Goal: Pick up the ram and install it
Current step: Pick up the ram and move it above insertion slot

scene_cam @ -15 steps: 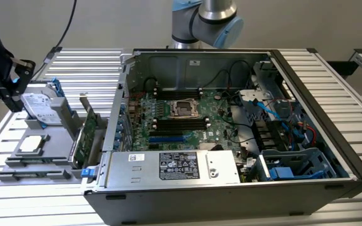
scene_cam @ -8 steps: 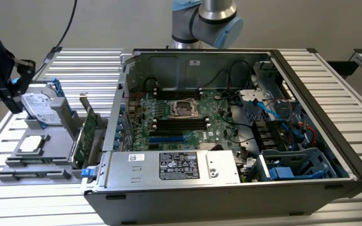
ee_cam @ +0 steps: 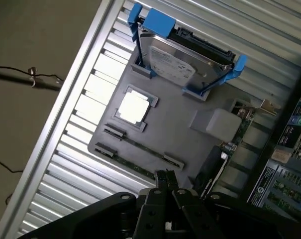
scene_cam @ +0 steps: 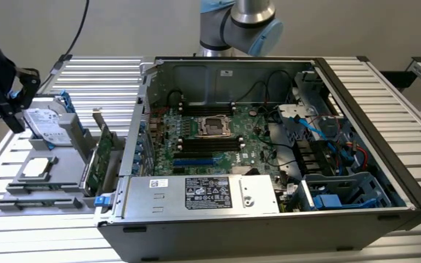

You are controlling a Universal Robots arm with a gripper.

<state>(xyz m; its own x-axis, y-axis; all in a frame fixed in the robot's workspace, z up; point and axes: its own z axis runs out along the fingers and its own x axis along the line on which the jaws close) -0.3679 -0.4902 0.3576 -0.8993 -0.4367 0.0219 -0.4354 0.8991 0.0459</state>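
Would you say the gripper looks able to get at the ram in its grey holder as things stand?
Probably yes: the ram sits in a slot of the grey holder with nothing covering it, and the gripper hangs above that holder with open space between. Its jaws are shut, though.

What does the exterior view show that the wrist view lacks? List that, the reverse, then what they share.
Exterior view: the open black computer case, its green motherboard with a silver processor socket, a silver labelled power supply, and the arm's grey-and-blue joint.
Wrist view: the black gripper, shut, near the tray's long holder, where a thin dark stick, possibly the ram, stands on edge.
Both: the grey tray, the silver hard drive with blue rails, the square silver processor chip and the tall green expansion card.
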